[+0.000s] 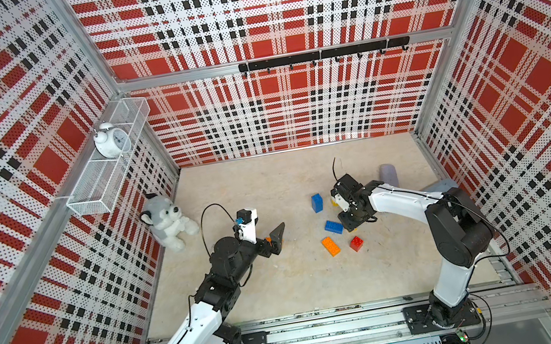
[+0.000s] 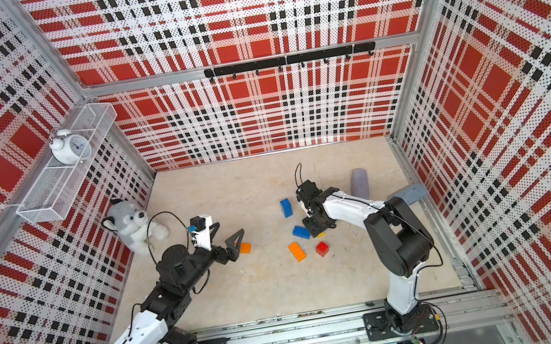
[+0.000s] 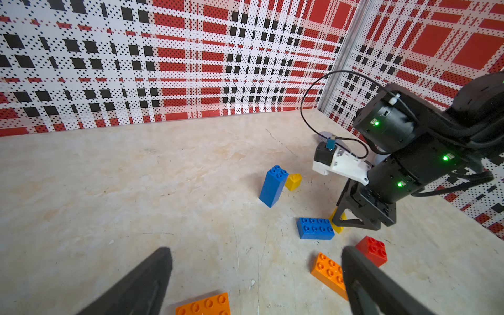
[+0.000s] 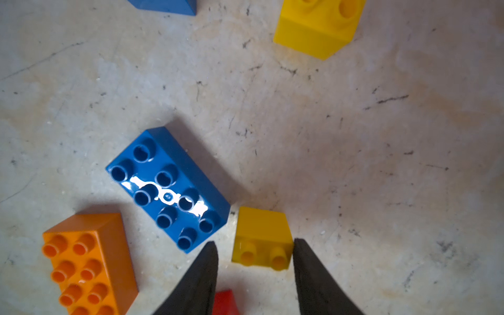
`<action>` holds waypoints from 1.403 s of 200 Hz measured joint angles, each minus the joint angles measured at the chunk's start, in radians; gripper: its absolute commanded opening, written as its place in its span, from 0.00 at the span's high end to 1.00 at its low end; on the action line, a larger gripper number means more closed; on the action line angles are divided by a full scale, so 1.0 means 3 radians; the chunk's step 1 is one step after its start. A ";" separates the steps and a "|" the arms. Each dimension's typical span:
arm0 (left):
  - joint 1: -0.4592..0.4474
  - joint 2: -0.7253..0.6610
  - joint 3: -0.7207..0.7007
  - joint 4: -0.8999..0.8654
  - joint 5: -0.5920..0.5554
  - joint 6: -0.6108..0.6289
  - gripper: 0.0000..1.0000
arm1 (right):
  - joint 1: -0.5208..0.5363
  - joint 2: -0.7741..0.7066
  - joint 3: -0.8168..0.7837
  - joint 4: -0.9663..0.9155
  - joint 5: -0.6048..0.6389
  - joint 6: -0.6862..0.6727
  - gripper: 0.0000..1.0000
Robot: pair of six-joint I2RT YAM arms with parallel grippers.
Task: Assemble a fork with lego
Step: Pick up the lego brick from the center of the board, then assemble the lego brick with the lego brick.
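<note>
In both top views the lego lies as loose bricks on the tabletop (image 1: 285,291), right of centre. The right gripper (image 1: 349,225) points down into the cluster, just beside the flat blue brick (image 1: 333,227). The long orange brick (image 1: 331,246) and the red brick (image 1: 356,243) lie nearer the rail, and the tall blue brick (image 1: 317,203) stands farther back. The left gripper (image 2: 233,234) hangs well apart from them with its jaws spread wide and nothing between them, over a second orange brick (image 2: 245,247).

In the left wrist view that second orange brick (image 3: 204,305) lies studs up on the tabletop, between the spread left fingers (image 3: 152,283). Across the table the right gripper (image 3: 345,222) stands over the small yellow brick (image 3: 338,230), which sits just beside the flat blue brick (image 3: 315,228).

In the right wrist view the small yellow brick (image 4: 261,234) stands upright between the right fingers (image 4: 201,278), with two studs showing. One finger touches its side. A thin strip of tabletop shows between the brick and the other finger, so the jaws straddle the brick without clamping it. Another yellow brick (image 4: 316,27) lies well apart from it.
</note>
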 measured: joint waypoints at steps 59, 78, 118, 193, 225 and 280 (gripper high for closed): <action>0.0000 0.0034 0.0000 -0.0013 -0.0001 0.0072 0.02 | 0.0000 0.0094 0.0000 -0.0009 0.0006 -0.0011 0.53; 0.0000 0.0037 0.0000 -0.0014 -0.0003 0.0078 0.02 | 0.0000 0.0142 0.0001 -0.0017 0.0011 -0.0011 0.55; 0.0000 0.0037 0.0000 -0.0018 -0.0001 0.0117 0.02 | 0.0000 0.0156 0.0013 -0.0017 0.0022 -0.0033 0.71; 0.0000 -0.0118 0.0004 -0.0136 -0.0013 0.0237 0.02 | 0.0000 -0.0271 0.0031 -0.0093 -0.0156 -0.0935 0.81; 0.0000 -0.0186 -0.0009 -0.0135 -0.0047 0.0253 0.02 | 0.0000 -0.0276 0.0272 -0.0256 -0.0365 -0.1484 0.81; 0.0001 -0.0192 -0.0027 -0.0135 -0.0079 0.0299 0.02 | 0.0076 0.0120 0.0678 -0.0459 -0.0350 -0.1944 0.81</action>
